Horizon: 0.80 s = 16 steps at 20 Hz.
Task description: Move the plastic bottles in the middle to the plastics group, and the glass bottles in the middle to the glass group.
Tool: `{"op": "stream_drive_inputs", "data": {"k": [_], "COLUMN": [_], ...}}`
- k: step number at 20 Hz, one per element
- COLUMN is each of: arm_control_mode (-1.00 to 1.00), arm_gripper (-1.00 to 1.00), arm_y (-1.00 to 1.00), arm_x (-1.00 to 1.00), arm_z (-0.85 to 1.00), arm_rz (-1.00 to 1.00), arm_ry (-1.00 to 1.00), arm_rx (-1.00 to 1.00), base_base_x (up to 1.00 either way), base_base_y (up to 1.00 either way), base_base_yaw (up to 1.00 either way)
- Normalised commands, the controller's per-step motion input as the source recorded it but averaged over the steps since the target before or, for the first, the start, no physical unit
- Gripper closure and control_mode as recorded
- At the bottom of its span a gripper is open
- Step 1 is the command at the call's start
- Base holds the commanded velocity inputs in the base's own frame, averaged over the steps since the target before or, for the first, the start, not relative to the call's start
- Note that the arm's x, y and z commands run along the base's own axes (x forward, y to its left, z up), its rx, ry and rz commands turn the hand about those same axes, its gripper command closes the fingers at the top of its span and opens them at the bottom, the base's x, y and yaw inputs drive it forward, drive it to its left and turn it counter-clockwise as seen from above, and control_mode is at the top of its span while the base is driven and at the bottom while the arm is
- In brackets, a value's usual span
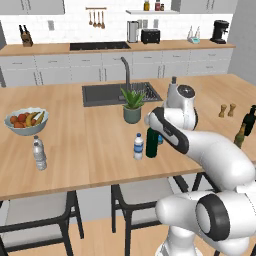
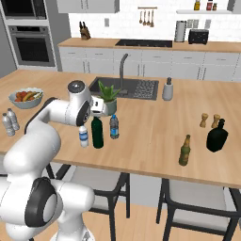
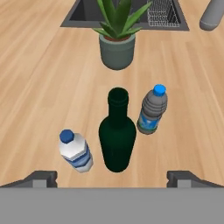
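Observation:
Three bottles stand together in mid-counter. The tall dark green glass bottle is in the centre. The paler plastic bottle stands on its left and the darker blue-tinted plastic bottle on its right. My gripper hovers open high up and well short of the green bottle, empty, with its fingertips wide apart. The plastics group is far left. The glass group is far right, a blackish bottle and an olive-brown bottle.
A potted plant stands just behind the three bottles, with the sink beyond it. A fruit bowl sits at the left. Two wooden shakers stand near the glass group. A grey dispenser is by the sink.

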Motion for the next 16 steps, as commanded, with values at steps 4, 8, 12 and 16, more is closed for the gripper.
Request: {"op": "stream_drive_inputs", "data": {"k": [4,8,12,16], "arm_control_mode": [-1.0,-1.0,-1.0,-1.0], "arm_gripper": [-1.0,-1.0,-1.0,-1.0], "arm_y": [0.0,0.0,0.0,0.0], "arm_x": [0.0,0.0,0.01,0.09], "arm_z": [-0.01,0.0,0.0,0.0], "arm_rz": [0.0,0.0,0.0,0.0], "arm_ry": [0.0,0.0,0.0,0.0], "arm_rx": [0.0,0.0,0.0,0.0], "base_base_x": [0.0,0.0,0.0,0.0], "base_base_y": [0.0,0.0,0.0,0.0], "base_base_yaw": [0.0,0.0,0.0,0.0]}}
